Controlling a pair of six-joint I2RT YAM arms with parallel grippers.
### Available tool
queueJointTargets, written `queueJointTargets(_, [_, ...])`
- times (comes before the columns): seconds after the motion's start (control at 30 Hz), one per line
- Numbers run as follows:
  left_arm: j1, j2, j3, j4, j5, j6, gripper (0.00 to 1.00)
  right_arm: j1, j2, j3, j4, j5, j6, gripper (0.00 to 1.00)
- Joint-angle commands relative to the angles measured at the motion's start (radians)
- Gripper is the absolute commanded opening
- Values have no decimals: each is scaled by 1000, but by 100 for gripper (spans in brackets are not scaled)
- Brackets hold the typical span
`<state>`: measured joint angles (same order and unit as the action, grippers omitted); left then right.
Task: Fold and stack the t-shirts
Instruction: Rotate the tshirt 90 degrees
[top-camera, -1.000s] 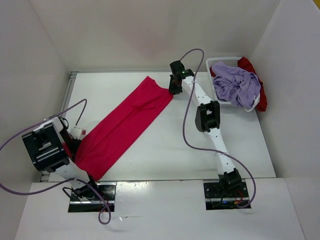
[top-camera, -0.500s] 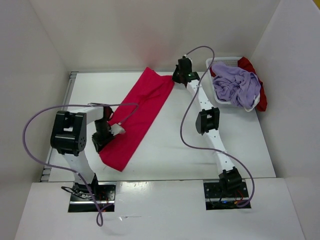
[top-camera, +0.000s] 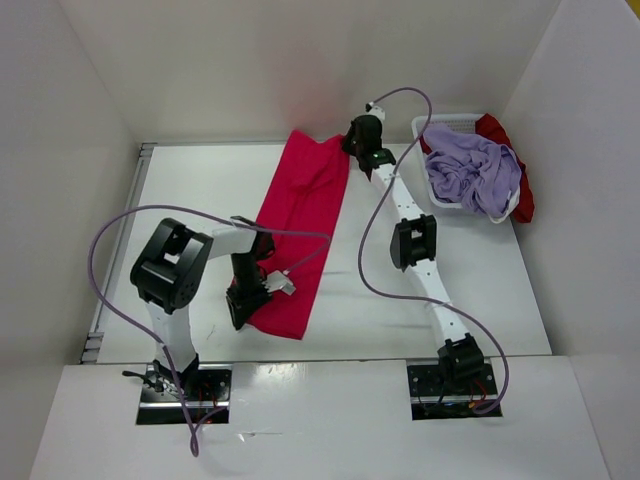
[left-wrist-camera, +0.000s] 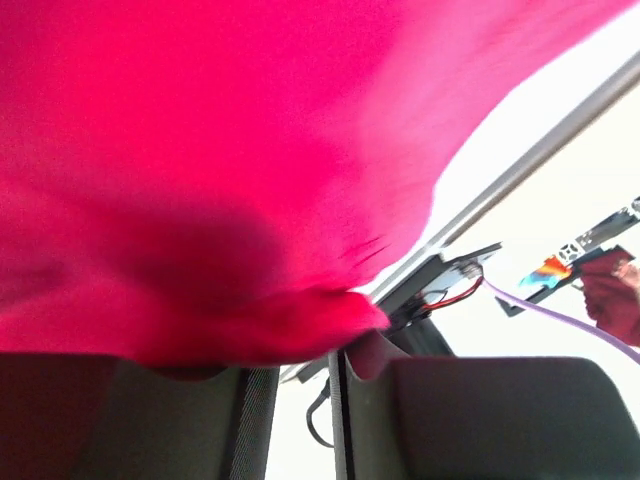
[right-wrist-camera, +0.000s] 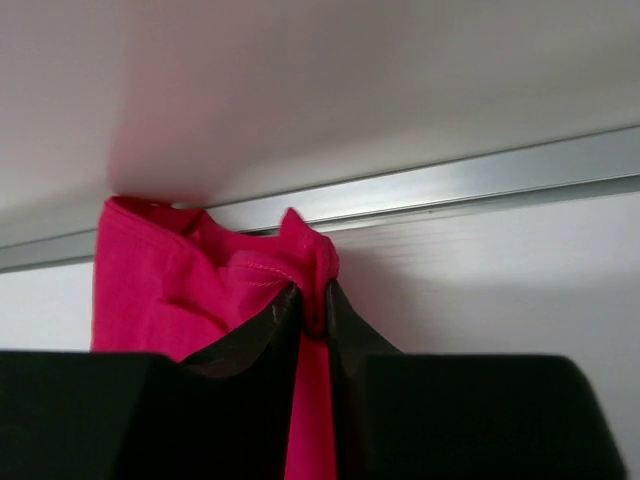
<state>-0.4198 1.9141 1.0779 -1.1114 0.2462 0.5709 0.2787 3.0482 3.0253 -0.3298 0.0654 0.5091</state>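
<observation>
Four shirts are listed for the job; 3 are accounted for, and the cream one is not seen.

1. Magenta-pink t-shirt (top-camera: 303, 215): stretched as a long narrow band over the counter (top-camera: 480, 290), from far centre by the back wall to near left-centre. It is held at both ends, presumably so the cloth is pulled straight and flat before a fold is made. Whether the middle rests on the counter cannot be told.

2. Right gripper (right-wrist-camera: 310, 300): fingers are pinched tight on a bunched corner of the pink shirt, at the far edge just beside the metal rail (right-wrist-camera: 480, 185). Nothing but cloth is seen betw. the fingers.

3. Left gripper (left-wrist-camera: 305, 370): closed to a narrow slit, w/ the shirt's near hem apparently caught in it. The cloth fills most of the left wrist view, and this end is low, at the counter.

4. Basket (top-camera: 445, 125), white lattice, far right: lavender t-shirt (top-camera: 470, 170) is heaped in it, unfolded; dark red t-shirt (top-camera: 522, 195) is draped over its right side. Both are well apart from the grippers, prob. left as a queue.

Status, est.: early. No finished fold or stack is visible. An even laydown is called for next; a thin hem pinch could slip under tension.
</observation>
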Motion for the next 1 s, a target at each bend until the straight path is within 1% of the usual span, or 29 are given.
queueJointTargets(0.0, [-49,26,-18,197,99,23,32,11,12,76,22,11,-14,22])
queueJointTargets(0.03, [-63,26,-27,208,88,23,33,2,12,90,9,2,-4,29])
queueJointTargets(0.07, [-63,16,-27,217,74,14,34,2,12,90,-3,2,-4,39])
queueJointTargets(0.1, [-73,16,-38,217,65,14,36,2,12,110,-33,2,-4,63])
queueJointTargets(0.17, [-82,-10,-50,237,50,-5,39,-7,-5,110,-69,2,-17,87])
queueJointTargets(0.2, [-82,-29,-50,237,41,-14,43,-7,-17,110,-118,2,-17,99])
queueJointTargets(0.27, [-82,-45,-59,249,25,-23,46,-7,-75,110,-184,16,-38,99])
queueJointTargets(0.3, [-82,-46,-59,249,25,-23,49,-7,-98,110,-262,27,-38,99])
queueJointTargets(0.33, [-71,-59,-59,260,15,-32,54,2,-121,110,-306,55,-49,100])
queueJointTargets(0.4, [-57,-81,-59,260,5,-42,56,13,-205,95,-397,98,-58,100])
queueJointTargets(0.43, [-47,-81,-70,271,5,-42,58,13,-250,57,-450,115,-73,100])
queueJointTargets(0.47, [-34,-92,-70,283,-4,-54,59,23,-305,3,-451,131,-73,100])
queueJointTargets(0.5, [-10,-102,-81,283,-13,-54,59,36,-362,-96,-451,155,-96,100])
queueJointTargets(0.53, [-1,-102,-81,297,-22,-65,59,46,-462,-127,-478,189,-106,100])
queueJointTargets(0.57, [13,-119,-81,297,-22,-65,59,47,-510,-182,-494,206,-106,100])
queueJointTargets(0.6, [13,-144,-81,297,-34,-74,59,47,-557,-204,-508,206,-127,100])
queueJointTargets(0.63, [13,-156,-90,309,-35,-74,60,47,-630,-213,-575,206,-136,100])
queueJointTargets(0.7, [13,-188,-90,309,-44,-74,61,60,-667,-189,-691,246,-146,100])
queueJointTargets(0.73, [13,-188,-90,309,-44,-83,62,80,-736,-238,-745,260,-146,100])
queueJointTargets(0.77, [22,-204,-90,309,-53,-83,62,95,-785,-398,-746,269,-146,100])
queueJointTargets(0.83, [33,-213,-90,309,-53,-83,62,175,-877,-579,-736,345,-136,100])
queueJointTargets(0.87, [50,-213,-90,299,-64,-83,62,207,-984,-685,-676,379,-120,100])
queueJointTargets(0.9, [62,-233,-99,298,-64,-72,62,239,-1046,-909,-631,410,-107,100])
queueJointTargets(0.93, [93,-242,-99,298,-73,-72,62,272,-1109,-1016,-594,424,-46,100])
queueJointTargets(0.97, [110,-268,-114,298,-73,-63,62,263,-1234,-1210,-527,371,-9,100])
